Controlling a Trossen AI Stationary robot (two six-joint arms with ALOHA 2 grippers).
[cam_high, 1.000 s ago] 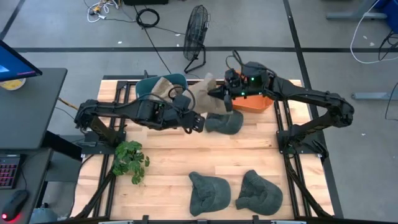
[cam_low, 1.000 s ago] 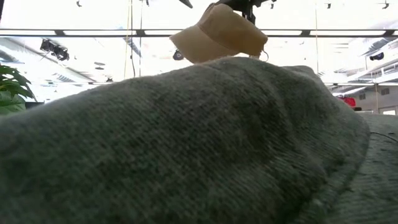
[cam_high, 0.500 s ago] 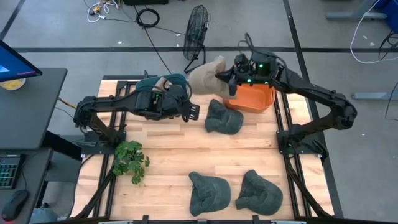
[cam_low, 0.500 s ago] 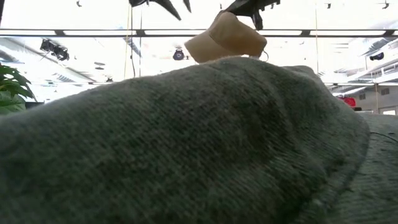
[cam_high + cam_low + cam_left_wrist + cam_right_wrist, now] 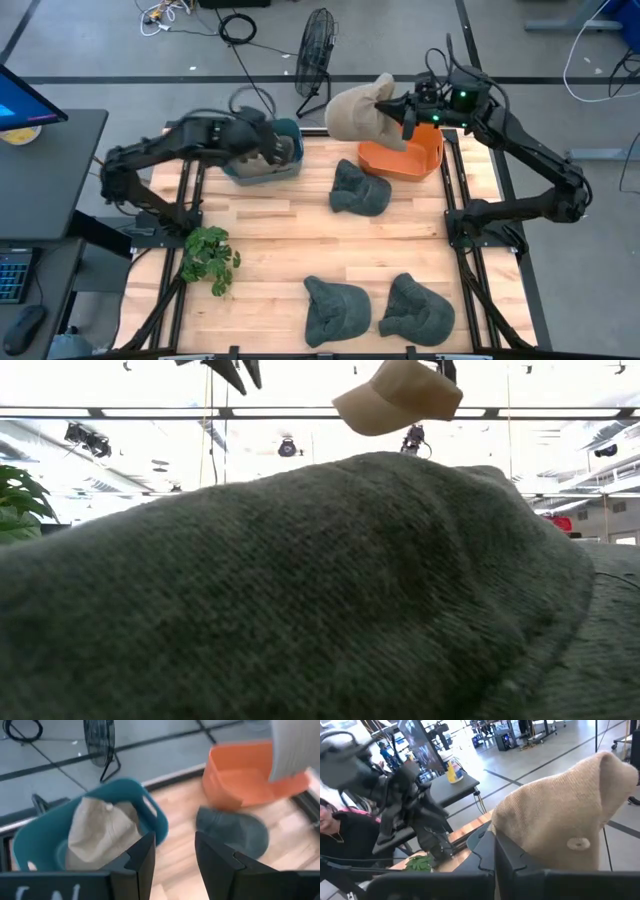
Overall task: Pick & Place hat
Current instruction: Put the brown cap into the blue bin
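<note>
Landmark: orange bin (image 5: 405, 158) at the far right edge of the wooden tabletop (image 5: 290, 250).

Tabletop: slatted wood on a black frame. Right arm (image 5: 530, 150) reaches in from the bin's right; left arm (image 5: 165, 155) comes from the far left, well apart from the bin.

Teal bin (image 5: 262, 155) stands left of the orange bin on the same far edge. The left wrist view shows a tan hat lying in it (image 5: 97, 835).

Tan hat (image 5: 362, 110), the carried one: lifted clear of the tabletop, hanging just left of the orange bin and above its left rim. In the low view it hangs high near the ceiling line (image 5: 400, 398), touching nothing below.

Right gripper (image 5: 408, 108): above the orange bin's far-left corner, fingers clamped on the tan hat's edge. The right wrist view shows the cloth bunched between the dark fingers (image 5: 505, 855).

Left gripper (image 5: 278, 148): over the teal bin, well left of the orange bin. Fingers (image 5: 142, 857) apart, nothing between them.

Grey hats: one (image 5: 360, 190) just in front of the orange bin, to its left; two more (image 5: 337, 310) (image 5: 416, 308) at the near edge, well apart from the bin. One of them fills the low view (image 5: 300, 590).

Potted plant (image 5: 208, 258): near the tabletop's left edge, well apart from the orange bin.

Floor fan (image 5: 316, 55): on the floor beyond the tabletop, behind and left of the orange bin.
</note>
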